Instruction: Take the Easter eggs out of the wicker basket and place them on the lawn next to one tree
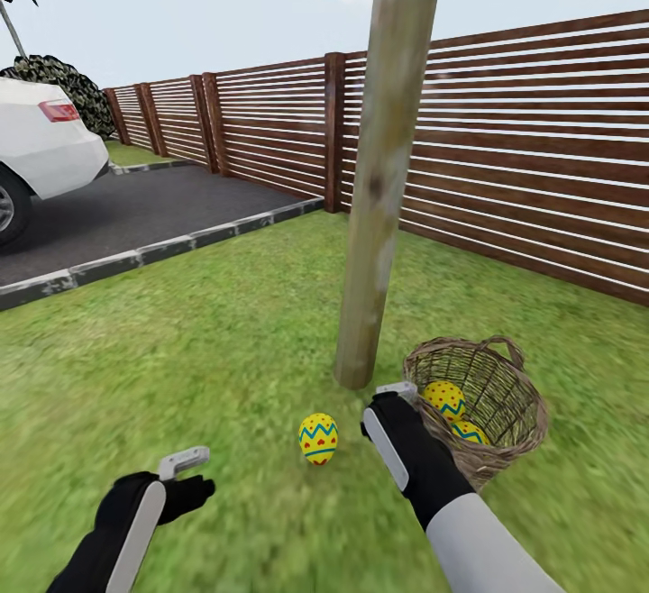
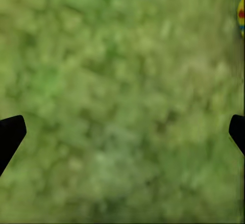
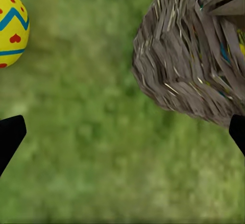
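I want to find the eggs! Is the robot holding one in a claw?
No. Both claws are open over grass: the left claw and the right claw. One egg lies loose on the lawn.

The lawn (image 1: pixel 207 341) carries one Easter egg (image 1: pixel 318 438) lying loose near the tree (image 1: pixel 379 214) trunk's foot, and the wicker basket (image 1: pixel 505 413) standing just beside that trunk.

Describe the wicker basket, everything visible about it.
The wicker basket is round, bucket-shaped, open-weave brown-grey wicker with a small loop handle at its far rim. It sits on the lawn, tilted, just right of the tree trunk's base. Two Easter eggs lie inside. The right gripper is at its near rim.
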Robot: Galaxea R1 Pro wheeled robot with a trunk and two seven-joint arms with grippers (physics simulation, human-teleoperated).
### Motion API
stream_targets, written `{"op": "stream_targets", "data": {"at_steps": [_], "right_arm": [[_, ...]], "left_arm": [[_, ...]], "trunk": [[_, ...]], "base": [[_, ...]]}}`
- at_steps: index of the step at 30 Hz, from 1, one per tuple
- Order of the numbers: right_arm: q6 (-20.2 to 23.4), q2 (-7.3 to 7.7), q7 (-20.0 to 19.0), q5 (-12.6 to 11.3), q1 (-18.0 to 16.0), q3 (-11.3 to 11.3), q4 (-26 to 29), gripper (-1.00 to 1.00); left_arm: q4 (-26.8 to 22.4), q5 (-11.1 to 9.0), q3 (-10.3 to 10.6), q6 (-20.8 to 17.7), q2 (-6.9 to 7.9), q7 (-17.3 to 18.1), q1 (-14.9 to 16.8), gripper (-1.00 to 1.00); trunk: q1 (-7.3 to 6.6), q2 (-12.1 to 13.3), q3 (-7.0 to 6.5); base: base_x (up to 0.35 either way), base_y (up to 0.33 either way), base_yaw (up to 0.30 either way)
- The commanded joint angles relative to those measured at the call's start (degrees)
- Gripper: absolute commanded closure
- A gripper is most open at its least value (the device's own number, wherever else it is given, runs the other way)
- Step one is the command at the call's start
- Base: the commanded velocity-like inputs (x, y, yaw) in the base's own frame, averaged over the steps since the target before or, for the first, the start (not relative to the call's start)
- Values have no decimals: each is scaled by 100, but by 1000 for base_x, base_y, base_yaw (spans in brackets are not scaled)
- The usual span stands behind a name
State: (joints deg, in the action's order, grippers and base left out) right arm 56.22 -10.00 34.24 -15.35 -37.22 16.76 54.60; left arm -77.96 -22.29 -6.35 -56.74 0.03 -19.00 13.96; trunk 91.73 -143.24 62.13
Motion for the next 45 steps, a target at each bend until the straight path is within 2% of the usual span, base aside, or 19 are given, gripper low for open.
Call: {"op": "stream_targets", "data": {"at_steps": [1, 5, 17, 21, 27, 28, 32, 35, 40, 42, 45], "right_arm": [[11, 0, 58, -53, -2, 5, 9, -100], [8, 0, 74, -42, 3, -10, 120, -100], [184, 0, 318, 42, 4, -55, 505, -100], [193, 0, 447, 42, -1, -88, 634, -100], [189, 171, 640, 35, -1, -279, 827, -100], [189, 180, 1152, 31, 0, -484, 2163, -100], [197, 213, 1119, 6, 0, -965, 2154, -100], [220, 280, 1002, 7, -2, -1156, 2152, -100], [248, 553, 650, 13, -4, -1262, 2074, -100], [251, 598, 552, 13, -8, -1272, 1967, -100], [256, 656, 415, 8, -26, -1284, 1522, -100]], "left_arm": [[-8, -94, -35, -17, -33, -48, 3, -100], [-71, -232, -163, -14, -144, -44, 2, -100], [-213, -599, -548, 9, -145, -21, 2, -100], [-218, -728, -569, 16, -150, -14, 2, -100], [-220, -873, -570, 22, -152, -8, 2, -100], [-220, -873, -570, 22, -152, -8, 2, -100], [-220, -873, -573, 23, -152, -7, 2, -100], [-220, -873, -574, 23, -152, -7, 2, -100], [-218, -880, -570, 23, -152, -11, 2, -100], [-216, -881, -570, 25, -155, -13, 2, -100], [-213, -882, -569, 29, -159, -15, 2, -100]], "trunk": [[-1, -2, 5], [-1, -2, 5], [-1, -2, 5], [-1, -2, 5], [-1, -2, 5], [-1, -2, 5], [-1, -2, 5], [-1, -2, 5], [-1, -2, 5], [-1, -2, 5], [-1, -2, 5]], "base": [[0, 0, 0], [0, 0, 0], [0, 0, 0], [0, -3, 0], [0, -191, 0], [0, -288, 0], [0, -309, 0], [0, -323, 0], [0, -327, 0], [0, -329, 0], [0, -329, 0]]}}
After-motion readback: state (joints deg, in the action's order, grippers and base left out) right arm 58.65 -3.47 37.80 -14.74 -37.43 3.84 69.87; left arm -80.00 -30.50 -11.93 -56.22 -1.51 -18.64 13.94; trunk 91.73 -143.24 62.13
